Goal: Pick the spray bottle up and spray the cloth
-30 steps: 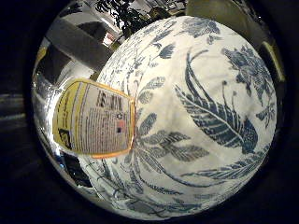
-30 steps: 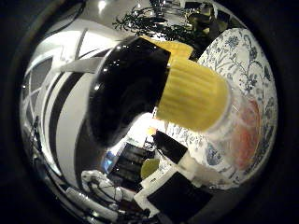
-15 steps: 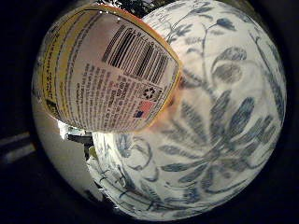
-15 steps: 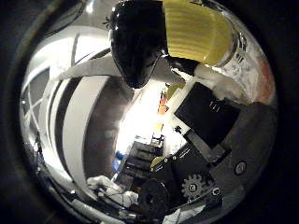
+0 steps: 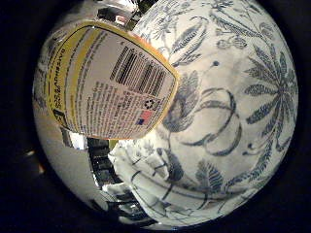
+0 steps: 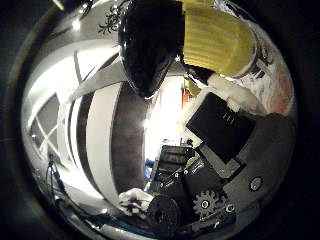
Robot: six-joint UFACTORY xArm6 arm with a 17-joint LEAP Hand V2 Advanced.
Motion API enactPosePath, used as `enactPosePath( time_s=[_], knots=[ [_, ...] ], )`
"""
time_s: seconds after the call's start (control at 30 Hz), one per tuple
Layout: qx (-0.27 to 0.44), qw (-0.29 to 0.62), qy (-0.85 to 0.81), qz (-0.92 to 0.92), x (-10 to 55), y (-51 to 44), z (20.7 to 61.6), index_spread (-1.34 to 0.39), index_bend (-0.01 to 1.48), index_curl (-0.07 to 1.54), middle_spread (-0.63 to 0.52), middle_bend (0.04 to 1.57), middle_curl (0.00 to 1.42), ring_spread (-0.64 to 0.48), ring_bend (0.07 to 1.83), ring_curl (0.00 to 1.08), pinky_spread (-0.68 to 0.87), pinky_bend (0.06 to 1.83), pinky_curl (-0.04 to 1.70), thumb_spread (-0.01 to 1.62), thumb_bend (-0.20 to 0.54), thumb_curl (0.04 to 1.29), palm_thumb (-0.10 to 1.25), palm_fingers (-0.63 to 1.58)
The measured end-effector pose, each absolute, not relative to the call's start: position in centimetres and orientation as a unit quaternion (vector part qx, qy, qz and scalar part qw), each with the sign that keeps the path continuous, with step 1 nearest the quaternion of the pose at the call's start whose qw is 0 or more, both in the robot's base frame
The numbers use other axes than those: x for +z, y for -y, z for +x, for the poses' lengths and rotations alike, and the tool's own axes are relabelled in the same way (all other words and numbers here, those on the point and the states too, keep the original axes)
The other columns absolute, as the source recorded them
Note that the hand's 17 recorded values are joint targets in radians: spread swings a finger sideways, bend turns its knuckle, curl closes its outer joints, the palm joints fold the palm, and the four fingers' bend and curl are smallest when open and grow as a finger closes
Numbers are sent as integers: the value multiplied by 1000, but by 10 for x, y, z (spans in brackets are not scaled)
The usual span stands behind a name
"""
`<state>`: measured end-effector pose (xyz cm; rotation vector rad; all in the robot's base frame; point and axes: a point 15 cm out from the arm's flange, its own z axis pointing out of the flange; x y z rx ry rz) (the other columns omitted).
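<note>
Bottle (image 5: 109, 85) drew closer to the palm than before; hand (image 6: 220, 150) curled round it, over the cloth (image 5: 228, 121). Risk: nozzle aimed off the cloth, or slipping.

The spray bottle (image 5: 104, 82) is showing its back label (image 5: 116, 87), white with a yellow edge. A black barcode is sitting near one end of the label. Beside it are a small recycling sign and a little flag picture. Many lines of tiny print are running across the label, but they are too small to read.
</note>
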<state>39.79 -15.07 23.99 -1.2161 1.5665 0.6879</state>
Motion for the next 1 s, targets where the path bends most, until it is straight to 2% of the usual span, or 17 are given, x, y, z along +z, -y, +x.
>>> enactPosePath(
  time_s=[0.23,0.37,0.67,1.0],
  knots=[
    [347,358,-569,-654,308,163,364,-186,1138,687,-75,1320,600,-151,1446,564,-178,1229,838,852,-20,683,1021,1212],
    [372,245,-543,-712,319,164,342,-187,1151,686,-74,1326,592,-151,1451,562,-176,1202,887,856,-20,696,1007,1207],
    [345,80,-470,-809,353,126,324,-186,1159,681,-74,1341,583,-151,1455,558,-188,1144,989,861,-19,716,1001,1204],
    [340,-66,-402,-847,356,85,283,-186,1156,677,-84,1347,576,-152,1456,559,-204,1095,1058,871,-18,724,997,1213]
  ],
)
